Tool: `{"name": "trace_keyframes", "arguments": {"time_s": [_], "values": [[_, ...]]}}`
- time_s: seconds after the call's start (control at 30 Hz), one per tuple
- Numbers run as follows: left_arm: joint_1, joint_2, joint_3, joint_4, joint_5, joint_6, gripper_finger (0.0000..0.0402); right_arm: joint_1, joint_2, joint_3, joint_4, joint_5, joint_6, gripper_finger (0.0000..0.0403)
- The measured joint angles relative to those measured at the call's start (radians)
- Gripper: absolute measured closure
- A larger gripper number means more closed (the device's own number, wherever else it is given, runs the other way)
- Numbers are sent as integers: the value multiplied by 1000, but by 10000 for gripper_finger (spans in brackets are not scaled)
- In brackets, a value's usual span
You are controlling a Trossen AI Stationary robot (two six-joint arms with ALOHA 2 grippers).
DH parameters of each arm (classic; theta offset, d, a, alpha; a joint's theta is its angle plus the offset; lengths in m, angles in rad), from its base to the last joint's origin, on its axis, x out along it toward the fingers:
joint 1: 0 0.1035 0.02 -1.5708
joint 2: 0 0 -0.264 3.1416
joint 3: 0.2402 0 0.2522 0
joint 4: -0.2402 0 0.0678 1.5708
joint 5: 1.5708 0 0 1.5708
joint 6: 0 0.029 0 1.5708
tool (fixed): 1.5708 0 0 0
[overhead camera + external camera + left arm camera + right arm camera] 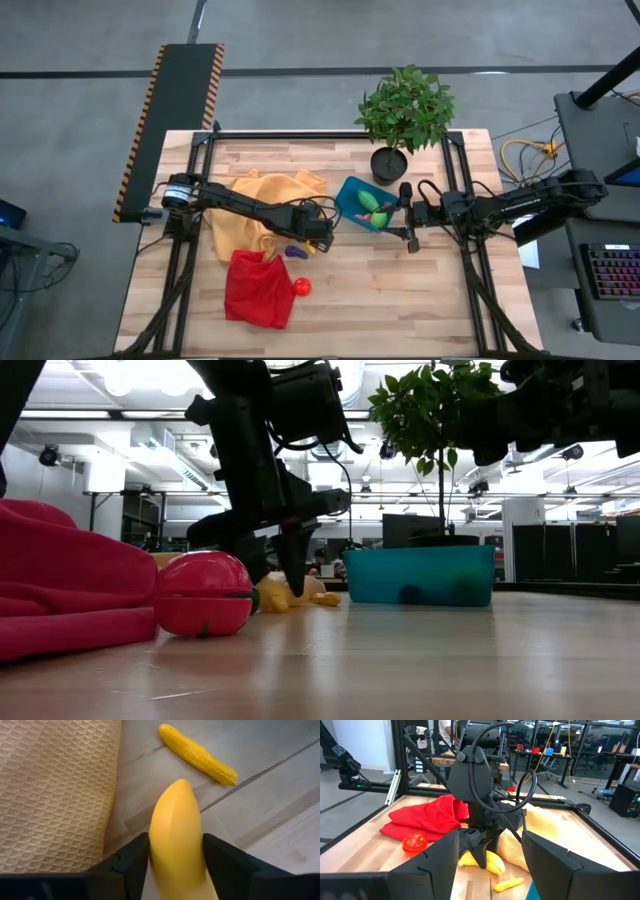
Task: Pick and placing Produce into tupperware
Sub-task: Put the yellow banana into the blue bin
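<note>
While its fingers pinch the banana (176,840) against the table beside the yellow cloth (262,205), the left gripper (175,862) points steeply down — right gripper (490,857) open, empty, hovering by the tub (352,196), which holds two green ovals (372,208).

Your left gripper (318,243) sat mid-surface (400,300), its fingers (131,862) on either side of the banana (177,840), just beside the larger cloth (255,205). A smaller cloth (255,290) lay nearer the front edge, with the round fruit (302,287) at its right. The tupperware (352,196) stood right of your left gripper, two oval pieces (372,210) in it, the plant pot (388,163) behind it. Your right gripper (409,218) hung just right of the tupperware.
</note>
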Motion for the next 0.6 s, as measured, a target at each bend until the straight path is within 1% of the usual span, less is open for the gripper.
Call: {"name": "trace_keyframes", "arguments": {"time_s": [0.2,0.6], "values": [[0,-1,0,0,-5,21,257,0,0,0,0,0,0,193],[0,-1,35,-1,-7,99,260,0,0,0,0,0,0,193]]}}
